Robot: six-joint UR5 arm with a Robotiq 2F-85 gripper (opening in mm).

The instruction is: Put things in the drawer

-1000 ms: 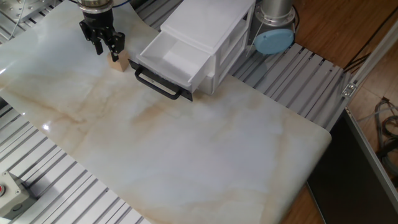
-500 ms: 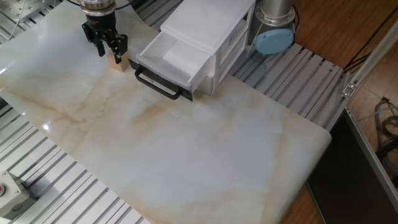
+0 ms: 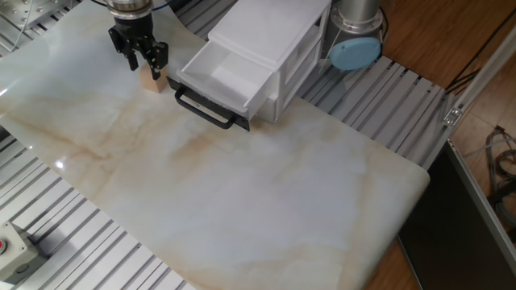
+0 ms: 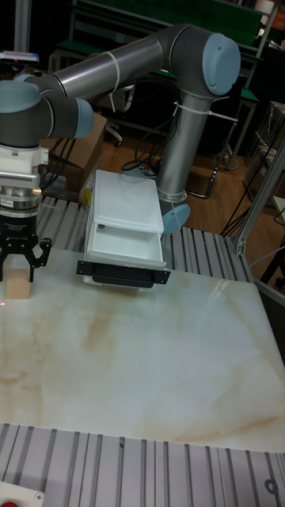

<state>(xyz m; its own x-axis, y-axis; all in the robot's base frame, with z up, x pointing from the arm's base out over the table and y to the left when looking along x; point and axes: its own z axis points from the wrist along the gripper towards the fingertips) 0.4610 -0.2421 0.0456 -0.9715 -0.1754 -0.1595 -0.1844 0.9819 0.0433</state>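
The small tan wooden cube rests on the marble tabletop, left of the cabinet. My gripper hangs straight over it, open, its black fingers reaching down on either side of the cube's top. The white drawer with the long black bar handle is pulled out of the white cabinet and looks empty. It lies just right of the cube.
The arm's base with a light-blue cap stands behind the cabinet. Slotted aluminium rails border the marble top. A box with a red button sits at the front left corner.
The gripper has shifted slightly to the right, closer over the cube. The cube and the drawer have not moved.
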